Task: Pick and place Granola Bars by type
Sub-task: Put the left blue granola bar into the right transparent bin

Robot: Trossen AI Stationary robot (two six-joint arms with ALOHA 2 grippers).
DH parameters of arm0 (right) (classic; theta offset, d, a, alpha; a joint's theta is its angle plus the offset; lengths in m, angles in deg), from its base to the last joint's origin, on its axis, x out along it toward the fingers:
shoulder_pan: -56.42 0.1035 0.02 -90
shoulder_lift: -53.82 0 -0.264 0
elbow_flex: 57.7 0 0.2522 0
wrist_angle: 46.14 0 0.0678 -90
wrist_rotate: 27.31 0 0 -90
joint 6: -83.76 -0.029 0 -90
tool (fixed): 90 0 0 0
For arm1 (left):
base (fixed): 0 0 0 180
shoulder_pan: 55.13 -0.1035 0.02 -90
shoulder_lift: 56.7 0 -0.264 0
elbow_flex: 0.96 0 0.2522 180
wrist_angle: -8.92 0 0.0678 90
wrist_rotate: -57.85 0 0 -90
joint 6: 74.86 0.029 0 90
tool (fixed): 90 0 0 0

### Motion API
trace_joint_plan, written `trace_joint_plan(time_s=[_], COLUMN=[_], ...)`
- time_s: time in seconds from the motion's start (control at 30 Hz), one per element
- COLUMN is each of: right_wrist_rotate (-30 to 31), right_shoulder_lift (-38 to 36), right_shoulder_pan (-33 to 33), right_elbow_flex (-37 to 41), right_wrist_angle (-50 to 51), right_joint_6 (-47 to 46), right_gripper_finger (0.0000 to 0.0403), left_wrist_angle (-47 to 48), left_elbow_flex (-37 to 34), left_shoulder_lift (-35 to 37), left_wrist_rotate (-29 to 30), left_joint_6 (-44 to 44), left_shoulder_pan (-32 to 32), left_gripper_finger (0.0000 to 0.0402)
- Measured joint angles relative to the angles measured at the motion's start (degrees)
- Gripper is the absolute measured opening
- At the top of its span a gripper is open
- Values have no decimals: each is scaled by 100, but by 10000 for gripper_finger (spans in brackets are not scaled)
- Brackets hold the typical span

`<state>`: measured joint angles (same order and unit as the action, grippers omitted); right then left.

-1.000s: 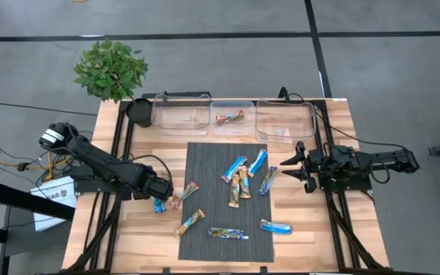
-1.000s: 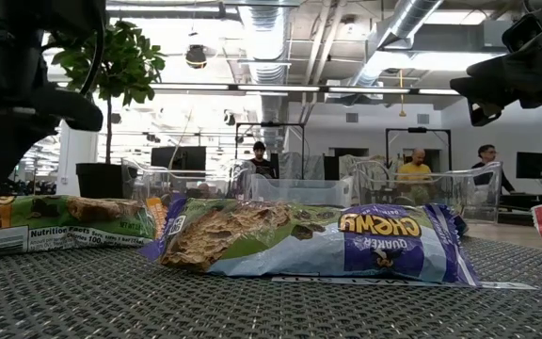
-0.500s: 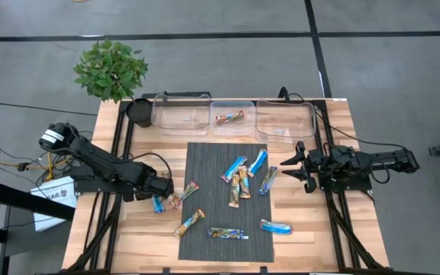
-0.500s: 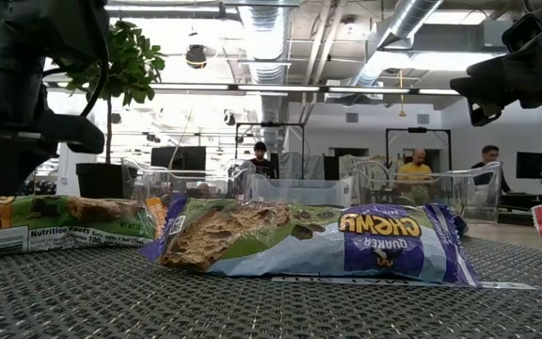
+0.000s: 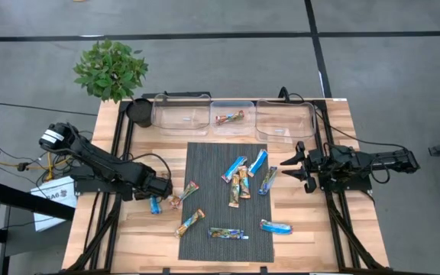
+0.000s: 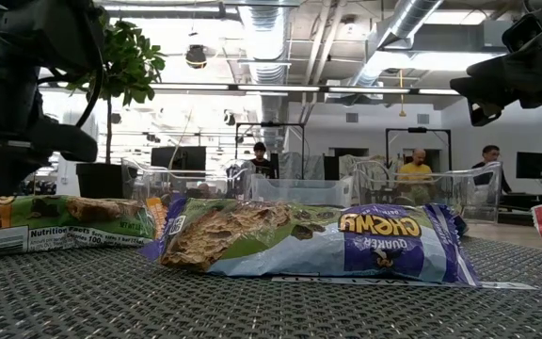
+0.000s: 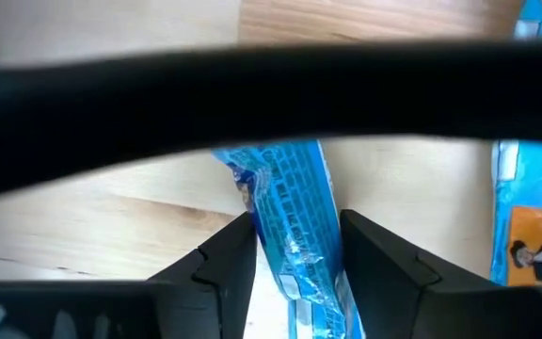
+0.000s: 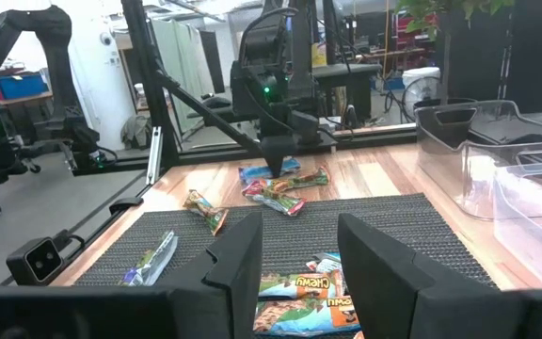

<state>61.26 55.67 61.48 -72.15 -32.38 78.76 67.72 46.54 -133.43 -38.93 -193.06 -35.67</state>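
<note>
The left claw (image 5: 161, 193) sits low over the bare wood of the worktop (image 5: 140, 229), just off the edge of the dark mat (image 5: 220, 164). From above, its fingers are masked by the arm's own bulk, so the grip is hard to judge there. The left wrist view settles it: the two dark fingers (image 7: 229, 264) are pressed against the sides of a bright blue bar (image 7: 290, 221), pinching it. That bar (image 5: 155, 204) runs lengthwise out from between the fingers, its far end pointing away from the claw along the wood; its near end is cut off by the frame edge. A dark band of the claw's body crosses that view and hides what lies beyond.

Just past the claw, a tan-orange bar (image 5: 183, 193) lies on the mat's edge, tilted diagonally. Farther on, a cluster of bars (image 5: 242, 177) sits mid-mat, between the two claws, most with long axes running toward the clear bins (image 5: 233, 116) at the worktop's back. Three more lie apart along the mat's near edge.

The right claw (image 5: 292, 169) hovers at the mat's far side, fingers spread, with nothing between them. The blue bar (image 5: 269, 179) nearest it lies just beside its tips, angled steeply.
</note>
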Motion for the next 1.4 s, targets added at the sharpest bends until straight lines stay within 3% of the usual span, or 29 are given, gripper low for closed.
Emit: trace_joint_plan(time_s=[0.4,0.7,1.1,1.4], right_wrist_rotate=[0,0,0,0], right_shoulder_lift=[1,0,0,0], right_shoulder_pan=[0,0,-2,0], right_elbow_flex=[0,0,0,0], right_wrist_angle=[1,0,1,0], right_joint_6=[-1,0,0,0], right_gripper_finger=[133,133,133,133], left_wrist_angle=[-201,-503,-930,-2146], left_elbow_flex=[7,11,11,11], left_shoulder_lift=[2,110,749,1164], left_wrist_rotate=[261,466,2008,3746], left_joint_6=[590,1057,1586,3411], left_shoulder_pan=[0,0,122,122], left_gripper_finger=[17,29,14,25])
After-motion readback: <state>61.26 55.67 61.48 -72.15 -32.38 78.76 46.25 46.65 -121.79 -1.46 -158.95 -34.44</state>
